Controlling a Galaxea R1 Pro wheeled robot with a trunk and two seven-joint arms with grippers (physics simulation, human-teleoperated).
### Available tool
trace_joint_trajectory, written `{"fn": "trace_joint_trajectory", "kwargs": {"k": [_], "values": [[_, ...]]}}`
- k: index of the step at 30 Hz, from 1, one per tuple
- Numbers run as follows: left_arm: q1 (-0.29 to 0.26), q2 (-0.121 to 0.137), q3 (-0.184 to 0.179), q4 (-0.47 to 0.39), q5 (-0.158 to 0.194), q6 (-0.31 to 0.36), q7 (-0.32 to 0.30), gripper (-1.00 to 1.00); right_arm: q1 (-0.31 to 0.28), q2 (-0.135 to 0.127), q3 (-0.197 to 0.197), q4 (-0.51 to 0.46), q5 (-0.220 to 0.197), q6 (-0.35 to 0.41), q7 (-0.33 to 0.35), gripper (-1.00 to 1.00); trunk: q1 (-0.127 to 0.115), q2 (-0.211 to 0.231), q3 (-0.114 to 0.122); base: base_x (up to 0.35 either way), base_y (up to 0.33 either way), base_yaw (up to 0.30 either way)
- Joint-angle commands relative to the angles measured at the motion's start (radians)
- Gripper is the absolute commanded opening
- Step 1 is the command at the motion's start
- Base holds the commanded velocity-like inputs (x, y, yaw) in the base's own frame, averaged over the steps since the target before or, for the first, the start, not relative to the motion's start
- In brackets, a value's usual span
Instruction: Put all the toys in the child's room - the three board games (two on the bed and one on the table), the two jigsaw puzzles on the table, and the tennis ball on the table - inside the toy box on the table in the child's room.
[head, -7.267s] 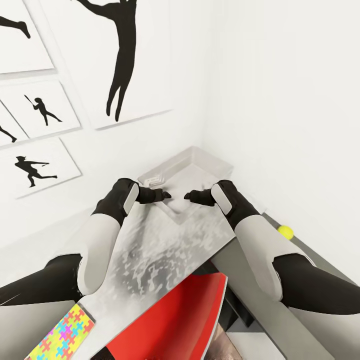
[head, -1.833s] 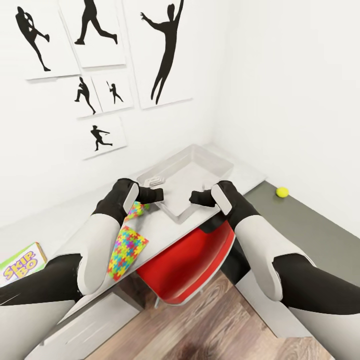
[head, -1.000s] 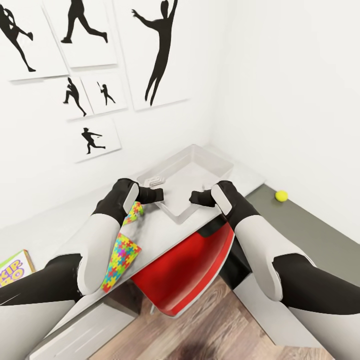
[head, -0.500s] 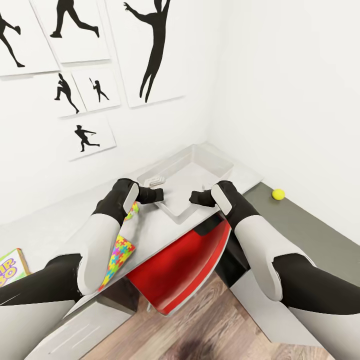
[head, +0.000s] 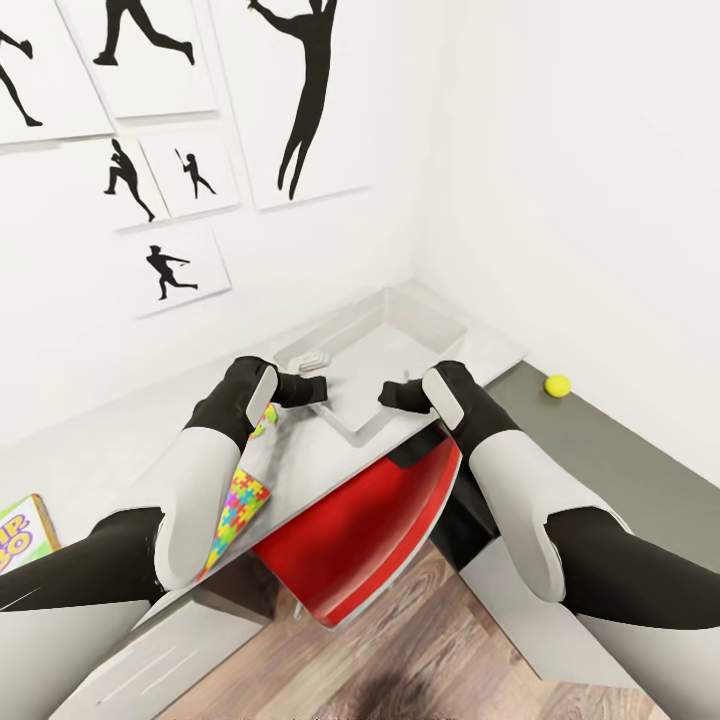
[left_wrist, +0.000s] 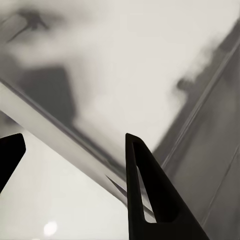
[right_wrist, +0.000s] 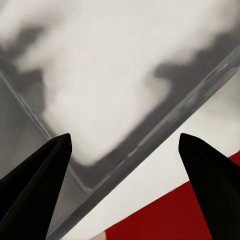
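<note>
The pale grey toy box (head: 352, 430) sits on the table (head: 120, 450) in the corner. Both grippers hover over its near rim, the left gripper (head: 318, 390) and the right gripper (head: 386, 397) both open and holding nothing. In the wrist views the left gripper (left_wrist: 75, 137) and right gripper (right_wrist: 124, 136) frame the toy box walls (left_wrist: 55, 137) (right_wrist: 140, 145). A jigsaw puzzle (head: 238, 500) lies beside my left forearm, and a second jigsaw puzzle (head: 266, 420) peeks out behind the left wrist. One board game (head: 20, 535) shows at the left edge. The tennis ball (head: 557, 385) rests on the lower dark shelf unit (head: 600, 450).
A red chair (head: 370, 525) is tucked under the table below the toy box, also seen as red chair (right_wrist: 170, 215) in the right wrist view. White walls with black silhouette pictures (head: 300, 100) close the corner. Wood floor (head: 430, 650) lies beneath. A small pale object (head: 313, 358) lies inside the box.
The whole view has drifted slightly, so the camera moved; the board game sits nearer the left edge. Both arms keep the same pose and both grippers stay open.
</note>
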Motion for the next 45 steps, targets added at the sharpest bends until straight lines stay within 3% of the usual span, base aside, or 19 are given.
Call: {"fn": "trace_joint_trajectory", "kwargs": {"k": [1,15,16,28,45], "values": [[0.0,-0.001,0.003,0.003,-0.038,0.002,-0.002,-1.0,-0.001,0.0,0.001,-0.012,-0.02,0.002,-0.008,-1.0,0.0,-0.001,-0.003,0.0,0.0,0.0],[0.0,-0.001,0.003,0.003,-0.037,0.002,-0.002,-1.0,-0.001,0.0,0.0,-0.012,-0.02,0.003,-0.008,-1.0,0.0,-0.001,-0.008,0.0,0.0,0.0],[0.0,-0.001,0.003,0.003,-0.037,0.002,-0.002,1.0,-0.001,0.0,0.001,-0.012,-0.02,0.003,-0.008,1.0,0.0,-0.001,-0.008,0.0,0.0,0.0],[0.0,-0.001,0.003,0.003,-0.038,0.002,-0.002,1.0,-0.001,0.0,-0.001,-0.013,-0.019,0.002,-0.008,1.0,0.0,-0.001,-0.007,0.0,0.0,0.0],[0.0,-0.001,0.006,0.001,-0.036,0.004,-0.003,1.0,-0.001,0.0,-0.002,-0.015,-0.02,0.003,-0.008,1.0,0.0,-0.001,0.018,0.0,0.0,0.0]]}}
